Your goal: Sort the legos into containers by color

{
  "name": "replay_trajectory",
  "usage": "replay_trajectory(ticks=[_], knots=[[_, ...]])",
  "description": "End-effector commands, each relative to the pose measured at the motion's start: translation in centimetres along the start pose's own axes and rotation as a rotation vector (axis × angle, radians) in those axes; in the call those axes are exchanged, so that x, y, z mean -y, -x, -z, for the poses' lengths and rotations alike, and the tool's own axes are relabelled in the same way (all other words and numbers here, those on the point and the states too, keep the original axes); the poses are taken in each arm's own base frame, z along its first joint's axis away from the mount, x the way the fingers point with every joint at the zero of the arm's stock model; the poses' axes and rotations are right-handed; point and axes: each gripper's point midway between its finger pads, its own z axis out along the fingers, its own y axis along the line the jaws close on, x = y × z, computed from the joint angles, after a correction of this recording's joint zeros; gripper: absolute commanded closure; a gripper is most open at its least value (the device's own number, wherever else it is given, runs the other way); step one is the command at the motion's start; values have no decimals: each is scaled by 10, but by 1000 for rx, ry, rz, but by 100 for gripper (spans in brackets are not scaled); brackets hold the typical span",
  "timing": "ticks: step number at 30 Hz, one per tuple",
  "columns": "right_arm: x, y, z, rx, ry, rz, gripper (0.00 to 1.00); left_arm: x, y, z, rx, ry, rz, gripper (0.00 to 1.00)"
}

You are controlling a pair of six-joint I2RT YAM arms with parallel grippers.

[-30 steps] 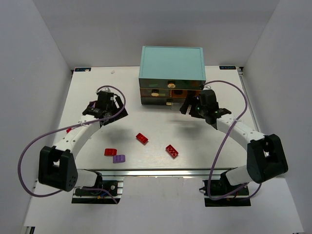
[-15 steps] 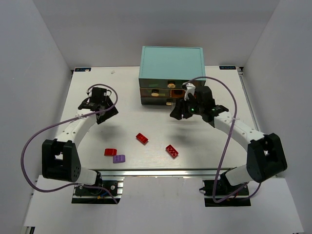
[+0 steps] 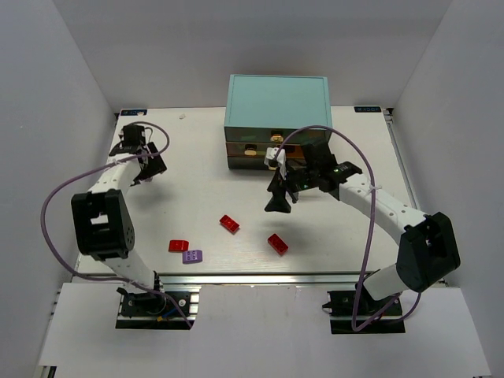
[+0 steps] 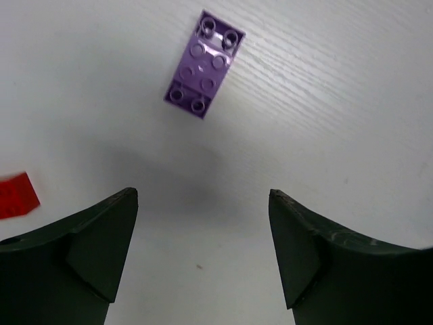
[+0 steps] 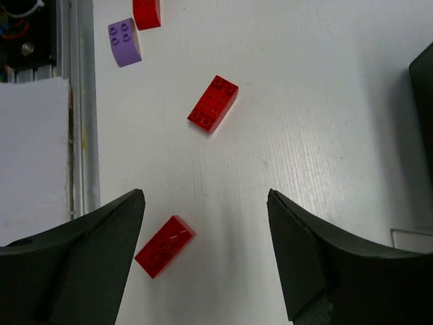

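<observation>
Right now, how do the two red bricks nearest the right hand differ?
Face: the far red brick shows its studs. The near red brick shows its studs too, but only faintly in the wrist view.
Place: the near red brick lies closer to the right hand, by one finger. The far red brick sits closer to the purple brick.
Shared: both are red, lie diagonally, and are not gripped.

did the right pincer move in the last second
Yes. The right pincer swung left and toward the table's near edge, away from the front of the cabinet.
</observation>
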Motion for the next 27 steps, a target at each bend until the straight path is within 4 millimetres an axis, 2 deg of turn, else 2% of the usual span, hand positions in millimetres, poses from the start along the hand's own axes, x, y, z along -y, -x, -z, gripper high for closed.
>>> replay_trajectory(ticks=[1, 2, 3, 5, 7, 9, 10, 12, 18, 20, 24, 27], knots=[[-9, 14, 7, 31, 70, 201, 21, -3, 34, -6, 42, -24, -101, 12], [-7, 17, 7, 37, 62, 241, 20, -9, 31, -20, 9, -6, -109, 12], [-5, 16, 8, 33, 51, 249, 20, -6, 40, -22, 22, -7, -123, 12], [-2, 18, 9, 36, 41, 266, 19, -8, 38, -36, 2, -12, -163, 12], [-1, 21, 9, 42, 39, 277, 19, -8, 47, -44, 9, -22, -185, 12], [1, 22, 9, 42, 33, 278, 18, -13, 41, -61, -32, -6, -201, 14], [1, 23, 10, 43, 31, 281, 18, -11, 48, -63, -22, -10, -212, 15], [1, 24, 10, 44, 29, 283, 18, -9, 43, -76, -44, -14, -224, 15], [8, 29, 11, 42, 11, 303, 18, 2, 47, -92, -56, -50, -219, 19], [10, 32, 10, 41, 10, 303, 18, 2, 40, -101, -80, -49, -216, 21], [16, 33, 11, 32, -11, 303, 18, 3, 37, -106, -89, -50, -208, 30], [19, 33, 13, 29, -27, 307, 18, 2, 33, -106, -98, -50, -202, 48]])
